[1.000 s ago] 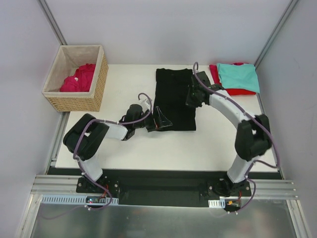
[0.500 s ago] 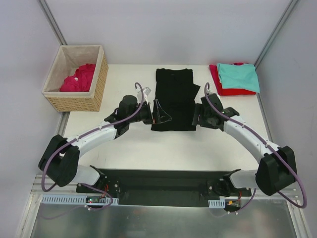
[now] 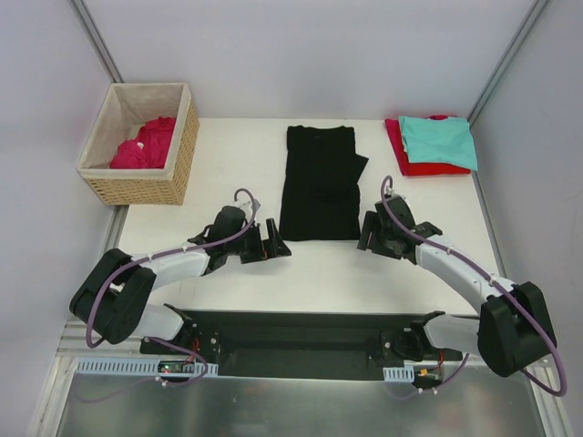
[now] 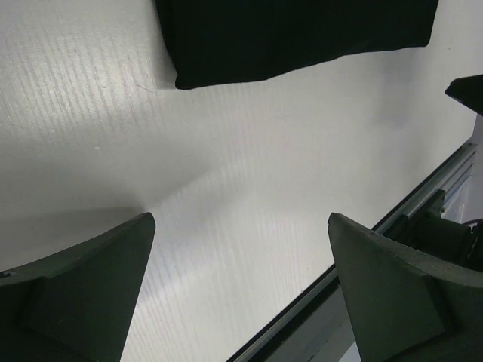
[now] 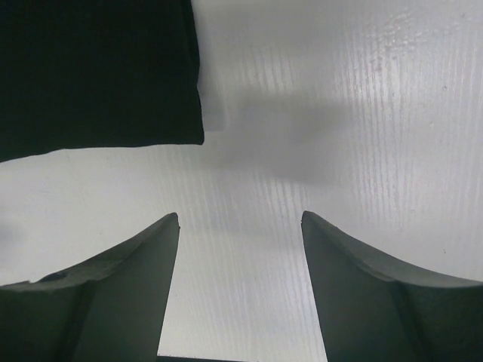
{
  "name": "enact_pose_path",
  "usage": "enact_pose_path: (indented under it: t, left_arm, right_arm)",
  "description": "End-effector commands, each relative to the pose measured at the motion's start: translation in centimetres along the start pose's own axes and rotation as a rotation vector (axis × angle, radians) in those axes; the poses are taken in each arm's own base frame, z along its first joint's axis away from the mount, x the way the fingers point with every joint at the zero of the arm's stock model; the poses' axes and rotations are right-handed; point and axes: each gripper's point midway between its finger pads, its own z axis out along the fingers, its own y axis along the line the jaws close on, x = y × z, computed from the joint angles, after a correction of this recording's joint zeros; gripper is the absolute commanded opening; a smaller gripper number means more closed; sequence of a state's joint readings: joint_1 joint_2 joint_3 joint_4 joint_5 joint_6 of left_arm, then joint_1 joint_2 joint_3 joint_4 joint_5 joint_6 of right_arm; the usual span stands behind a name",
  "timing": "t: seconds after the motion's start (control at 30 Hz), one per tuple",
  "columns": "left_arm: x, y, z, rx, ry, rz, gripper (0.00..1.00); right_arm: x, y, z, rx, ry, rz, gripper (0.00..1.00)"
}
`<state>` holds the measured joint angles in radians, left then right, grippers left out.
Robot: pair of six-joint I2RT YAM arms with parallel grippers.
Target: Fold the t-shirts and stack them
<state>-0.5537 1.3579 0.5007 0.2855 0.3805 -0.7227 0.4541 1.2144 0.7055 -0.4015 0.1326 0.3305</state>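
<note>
My left claw (image 3: 276, 244) and right claw (image 3: 366, 235) stand released, empty. The black t-shirt (image 3: 319, 182), centre frame, likely handles limp and light; pinch its lower corners.

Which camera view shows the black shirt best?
The top view: the whole black shirt is visible, folded into a long strip. The left wrist view shows only its near edge, the right wrist view only one near corner.
</note>
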Motion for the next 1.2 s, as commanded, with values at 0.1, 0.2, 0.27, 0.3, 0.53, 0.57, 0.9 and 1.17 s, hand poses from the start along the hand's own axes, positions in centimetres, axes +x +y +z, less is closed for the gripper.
enact_pose_path:
  t: [0.1, 0.2, 0.27, 0.3, 0.53, 0.57, 0.9, 1.17]
  left_arm:
    - [-2.8, -1.8, 0.0, 0.050, -0.083, 0.029, 0.99]
    - [-3.6, -3.1, -0.4, 0.076, -0.086, 0.034, 0.99]
    - [-4.3, -4.2, -0.7, 0.104, -0.098, 0.036, 0.99]
    - [-4.8, -5.0, -1.1, 0.123, -0.111, 0.045, 0.99]
    - [-7.5, -8.2, -2.0, 0.180, -0.159, 0.084, 0.99]
    - [-7.6, -8.1, -1.7, 0.177, -0.155, 0.079, 0.99]
    - [-7.5, -7.6, -0.6, 0.175, -0.139, 0.059, 0.99]
    - [-7.0, -7.0, -0.5, 0.162, -0.134, 0.051, 0.99]
  right_arm:
    - [-6.8, 5.2, -2.6, -0.142, -0.116, 0.031, 0.69]
    - [-8.3, 6.8, -2.8, -0.172, -0.107, 0.027, 0.69]
    - [-8.3, 7.5, -1.7, -0.182, -0.080, 0.032, 0.69]
    - [-8.4, 8.0, -1.4, -0.197, -0.073, 0.045, 0.69]
    - [-6.9, 9.8, 2.1, -0.257, 0.014, 0.069, 0.69]
    - [-6.5, 9.9, 2.7, -0.255, 0.029, 0.070, 0.69]
    - [-2.4, 6.9, 5.1, -0.184, 0.087, 0.072, 0.68]
    - [0.2, 5.0, 6.6, -0.126, 0.120, 0.060, 0.69]
